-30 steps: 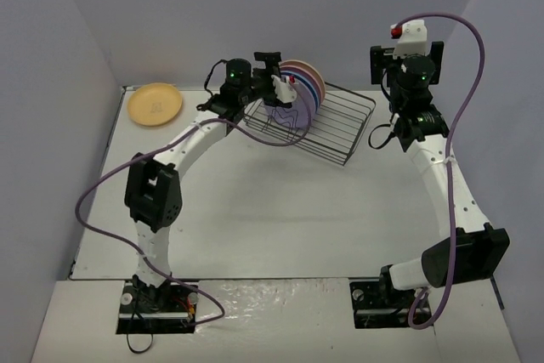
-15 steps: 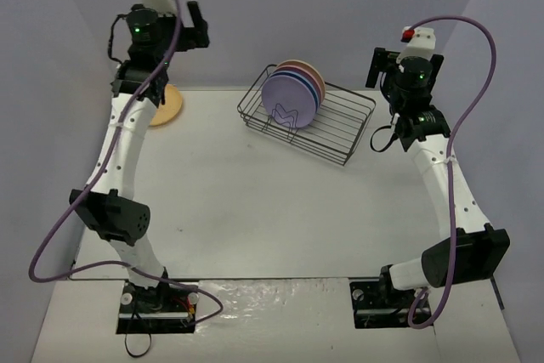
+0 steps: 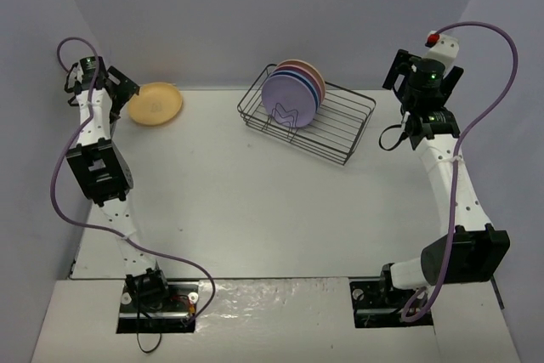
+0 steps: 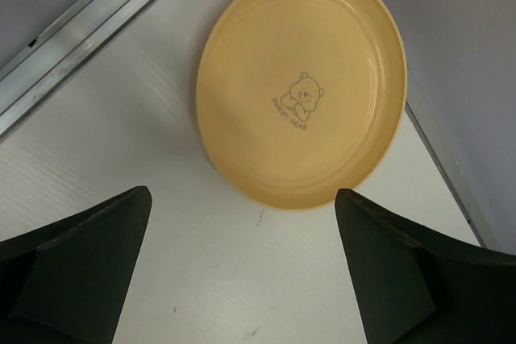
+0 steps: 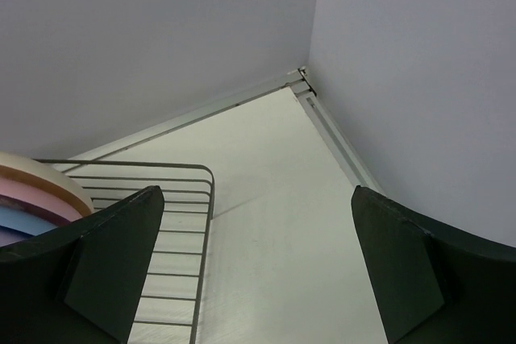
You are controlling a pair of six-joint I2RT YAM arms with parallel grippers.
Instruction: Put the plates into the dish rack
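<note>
Swung down since before, the left pincer (image 4: 242, 215) hung spread, yellow-orange plate (image 4: 300, 86) flat on the desk (image 4: 121, 118) just ahead. Right pincer (image 5: 258, 223) gaped too beside the dish rack (image 5: 173, 239), its plates (image 5: 36, 173) cropped to slivers.

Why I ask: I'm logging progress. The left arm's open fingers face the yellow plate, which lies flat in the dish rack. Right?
Not quite: the top view shows the yellow plate lying flat on the table, outside the dish rack. The left arm's open fingers do face it.
</note>
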